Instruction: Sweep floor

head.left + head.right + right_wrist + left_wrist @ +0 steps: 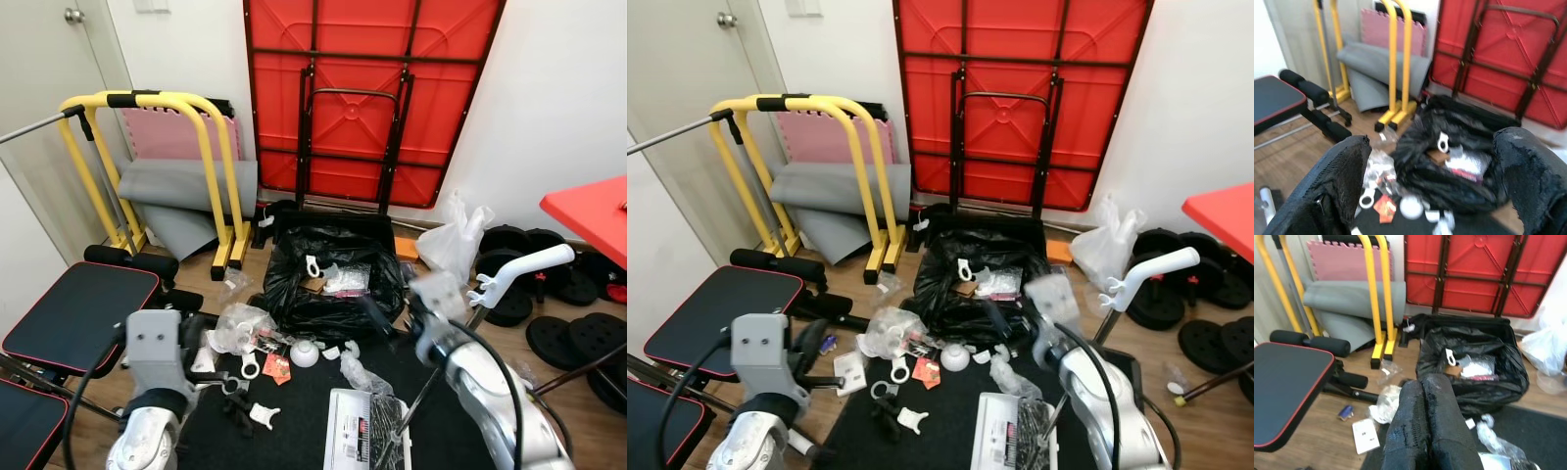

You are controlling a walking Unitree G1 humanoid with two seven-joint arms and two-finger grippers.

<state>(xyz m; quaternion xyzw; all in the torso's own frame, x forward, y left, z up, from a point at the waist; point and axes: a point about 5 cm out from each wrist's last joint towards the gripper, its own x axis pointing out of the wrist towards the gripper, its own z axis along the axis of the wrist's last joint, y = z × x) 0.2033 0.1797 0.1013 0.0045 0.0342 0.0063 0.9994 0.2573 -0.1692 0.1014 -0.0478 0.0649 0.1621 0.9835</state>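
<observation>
Litter lies on the wooden floor and on a black mat (294,421): a crumpled clear wrapper (240,328), a white ring (249,366), a red tag (277,368), a white cap (305,353) and a paper card (1365,435). Behind it an open black rubbish bag (328,279) holds wrappers and a white clip. My left gripper (1422,387) is shut with nothing in it and hangs above the wrapper, at the mat's left edge. On the right, my right gripper (1435,142) is wide open and empty, held just in front of the bag.
A yellow frame (211,166) and rolled grey mats stand at the back left. A red folded table (367,98) leans on the wall. A black bench (73,313) is at my left. To the right are weight plates (578,333), a white plastic bag (456,240) and a white handle (519,274).
</observation>
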